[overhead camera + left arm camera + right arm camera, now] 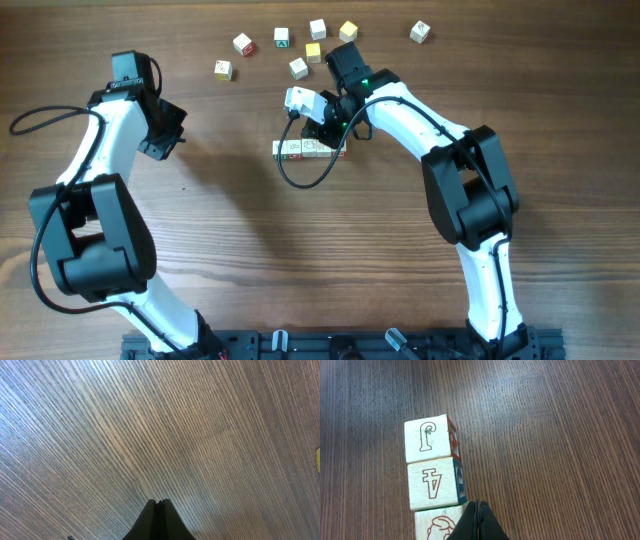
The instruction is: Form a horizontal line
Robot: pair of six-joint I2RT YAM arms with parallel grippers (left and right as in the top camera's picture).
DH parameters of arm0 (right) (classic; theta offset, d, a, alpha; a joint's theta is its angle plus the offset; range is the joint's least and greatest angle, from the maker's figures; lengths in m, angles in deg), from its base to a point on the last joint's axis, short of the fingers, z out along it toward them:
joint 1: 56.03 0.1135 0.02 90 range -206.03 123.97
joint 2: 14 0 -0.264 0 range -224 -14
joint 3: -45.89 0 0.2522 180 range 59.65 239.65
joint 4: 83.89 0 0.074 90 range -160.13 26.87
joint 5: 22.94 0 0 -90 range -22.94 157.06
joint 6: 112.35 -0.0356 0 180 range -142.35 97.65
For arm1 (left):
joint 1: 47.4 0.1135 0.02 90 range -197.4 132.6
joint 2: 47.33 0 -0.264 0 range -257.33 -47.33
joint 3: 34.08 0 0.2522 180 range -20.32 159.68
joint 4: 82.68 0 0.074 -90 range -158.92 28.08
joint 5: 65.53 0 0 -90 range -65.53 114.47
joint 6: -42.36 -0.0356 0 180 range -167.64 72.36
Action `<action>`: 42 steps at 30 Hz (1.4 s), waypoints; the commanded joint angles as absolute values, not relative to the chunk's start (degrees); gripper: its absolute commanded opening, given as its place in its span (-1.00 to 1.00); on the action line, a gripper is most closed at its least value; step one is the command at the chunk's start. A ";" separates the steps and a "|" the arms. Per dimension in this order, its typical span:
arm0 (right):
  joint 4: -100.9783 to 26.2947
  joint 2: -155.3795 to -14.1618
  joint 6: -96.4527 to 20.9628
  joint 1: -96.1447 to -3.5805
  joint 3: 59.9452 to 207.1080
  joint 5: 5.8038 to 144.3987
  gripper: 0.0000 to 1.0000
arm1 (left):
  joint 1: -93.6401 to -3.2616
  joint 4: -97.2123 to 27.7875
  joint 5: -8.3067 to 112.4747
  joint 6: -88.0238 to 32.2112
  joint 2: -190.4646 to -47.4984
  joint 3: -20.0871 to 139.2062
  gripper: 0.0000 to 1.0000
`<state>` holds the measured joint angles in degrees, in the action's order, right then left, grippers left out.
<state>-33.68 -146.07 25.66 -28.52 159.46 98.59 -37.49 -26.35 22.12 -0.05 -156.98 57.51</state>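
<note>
Cube row [308, 149] lies mid-table, cubes touching, directly under the right gripper [478, 504].
Right gripper clenched on nothing, tips at the row's edge. Left gripper [159, 503] clenched, empty, well left of the row. Loose cubes [243, 43] scattered beyond it.
</note>
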 commanded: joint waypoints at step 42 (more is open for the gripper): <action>-40.28 -147.36 25.14 -28.26 160.07 83.44 -0.91 | -37.42 -26.51 20.74 -0.71 -156.30 56.76 -0.92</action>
<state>-39.95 -146.07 25.47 -28.41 159.46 90.85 -37.49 -26.37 22.12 -0.05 -156.98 57.51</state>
